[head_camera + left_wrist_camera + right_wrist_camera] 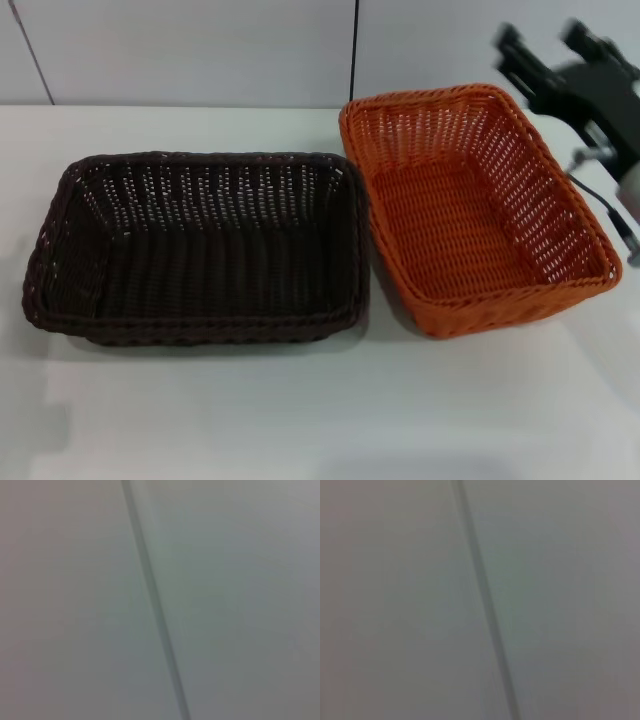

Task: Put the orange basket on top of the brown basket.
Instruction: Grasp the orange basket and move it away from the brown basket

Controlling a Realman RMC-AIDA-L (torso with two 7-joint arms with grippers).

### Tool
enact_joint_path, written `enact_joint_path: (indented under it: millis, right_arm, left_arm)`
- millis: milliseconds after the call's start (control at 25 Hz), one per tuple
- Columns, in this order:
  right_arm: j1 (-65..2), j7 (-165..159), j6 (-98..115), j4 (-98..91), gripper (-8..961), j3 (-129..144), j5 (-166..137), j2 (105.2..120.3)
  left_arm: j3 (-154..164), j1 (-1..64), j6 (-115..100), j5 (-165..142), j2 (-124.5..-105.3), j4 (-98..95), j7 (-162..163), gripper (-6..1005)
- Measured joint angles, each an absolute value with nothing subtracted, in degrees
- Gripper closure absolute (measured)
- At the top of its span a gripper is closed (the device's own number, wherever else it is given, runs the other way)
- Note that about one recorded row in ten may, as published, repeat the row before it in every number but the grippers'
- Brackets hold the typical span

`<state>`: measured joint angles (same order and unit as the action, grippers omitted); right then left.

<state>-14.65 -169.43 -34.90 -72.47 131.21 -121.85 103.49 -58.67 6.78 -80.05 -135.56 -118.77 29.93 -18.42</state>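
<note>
The orange basket stands upright and empty on the white table, right of centre in the head view. The brown basket stands upright and empty to its left, their sides almost touching. My right gripper hovers above and just beyond the orange basket's far right corner, its two dark fingers spread apart and holding nothing. It does not touch the basket. My left gripper is out of view. Both wrist views show neither basket.
The white table stretches in front of both baskets. A pale wall with a dark vertical seam stands behind it. Each wrist view shows only a grey panel with a dark seam.
</note>
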Motion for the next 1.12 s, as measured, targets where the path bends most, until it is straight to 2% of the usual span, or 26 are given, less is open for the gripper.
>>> enact_joint_path:
  millis: [80, 120, 160, 200, 240, 280, 360, 400, 440, 480, 520, 720, 1120]
  right_arm:
    - [-12.48, -169.21, -18.75, -81.36, 136, 122.73, -126.86, 103.22]
    - [-10.66, -168.14, 0.98, -90.87, 136, 111.85, -133.80, 105.04]
    - [-10.66, -168.14, 0.98, -90.87, 136, 111.85, -133.80, 105.04]
    - [-10.64, -166.94, 8.97, -94.06, 136, 107.69, -136.00, 106.18]
    - [-11.87, -161.81, 26.62, -100.42, 136, 99.37, -138.87, 109.39]
    - [-11.87, -161.81, 26.62, -100.42, 136, 99.37, -138.87, 109.39]
    - [-16.28, -142.61, 61.50, -107.97, 136, 82.00, -139.30, 116.91]
    - [-16.28, -142.61, 61.50, -107.97, 136, 82.00, -139.30, 116.91]
    - [-17.47, -136.57, 70.40, -108.94, 136, 78.58, -139.39, 118.00]
    - [-17.47, -136.57, 70.40, -108.94, 137, 78.58, -139.39, 118.00]
    - [-18.51, -129.26, 80.51, -109.87, 137, 75.39, -139.43, 118.62]
    - [-17.97, -121.67, 91.93, -110.23, 143, 75.99, -141.87, 118.66]
    - [-19.06, -121.00, 86.96, -99.64, 162, 83.90, -148.51, 118.68]
  left_arm:
    - [-58.28, 6.38, -80.13, -132.72, -118.76, 26.22, -16.41, 321]
    - [-58.14, 5.44, -79.80, -130.51, -118.76, 24.92, -15.31, 321]
    - [-58.14, 5.44, -79.80, -130.51, -118.76, 24.92, -15.31, 321]
    - [-58.08, 5.00, -79.42, -129.51, -118.75, 24.54, -14.83, 322]
    - [-58.05, 4.48, -78.39, -128.49, -118.72, 24.06, -14.19, 322]
    - [-58.05, 4.48, -78.39, -128.49, -118.72, 24.06, -14.19, 322]
    - [-58.32, 4.64, -77.02, -128.00, -118.73, 23.04, -14.01, 323]
    - [-58.32, 4.64, -77.02, -128.00, -118.73, 23.04, -14.01, 323]
    - [-58.33, 4.99, -76.25, -127.52, -118.75, 22.59, -13.95, 323]
    - [-58.33, 4.99, -76.25, -127.52, -118.75, 22.59, -13.95, 323]
    - [-58.29, 5.13, -75.79, -126.62, -118.74, 22.65, -13.90, 323]
    - [-57.96, 5.38, -74.97, -124.05, -118.80, 22.58, -13.83, 323]
    - [-57.62, 5.05, -74.99, -123.40, -118.80, 22.97, -13.78, 322]
